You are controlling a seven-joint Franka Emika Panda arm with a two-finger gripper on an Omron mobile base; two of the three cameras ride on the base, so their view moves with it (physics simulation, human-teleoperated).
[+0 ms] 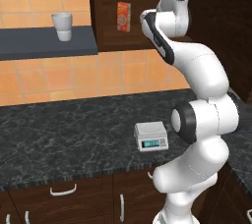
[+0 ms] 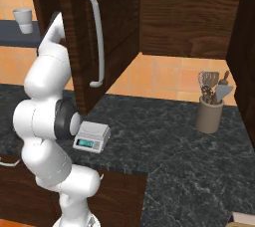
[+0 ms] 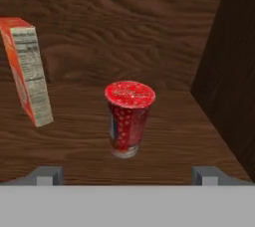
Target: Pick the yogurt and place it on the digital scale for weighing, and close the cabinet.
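two finger tips [image 3: 47, 175] of the gripper [image 3: 127, 176] rise at the bottom of the hand view, set wide apart with nothing between them. the yogurt [image 3: 128, 117] stands ahead of the gap, centred between the tips and apart from both. it rests on the wooden shelf floor of the cabinet [image 3: 149, 17], upright, its long axis vertical, the wider red lid on top and the narrower base down on the shelf. pale label marks show on its left side. an orange-and-white carton [image 3: 27, 69] stands to its left, well apart, upright but turned so that a printed narrow side faces the camera. the cabinet's dark side wall rises to the right of the yogurt.

in the left base view the arm reaches up into the open cabinet, and the carton [image 1: 123, 16] shows on the shelf beside it. the digital scale [image 1: 151, 136] sits on the dark stone counter [image 1: 59, 134] below, its top plate bare, display facing forward. in the right base view the cabinet door [image 2: 82, 32] stands swung open, its long silver bar handle [image 2: 97, 37] vertical, with the scale [image 2: 91, 136] beneath its lower edge. a white cup [image 1: 62, 25] stands on a dark shelf to the left.
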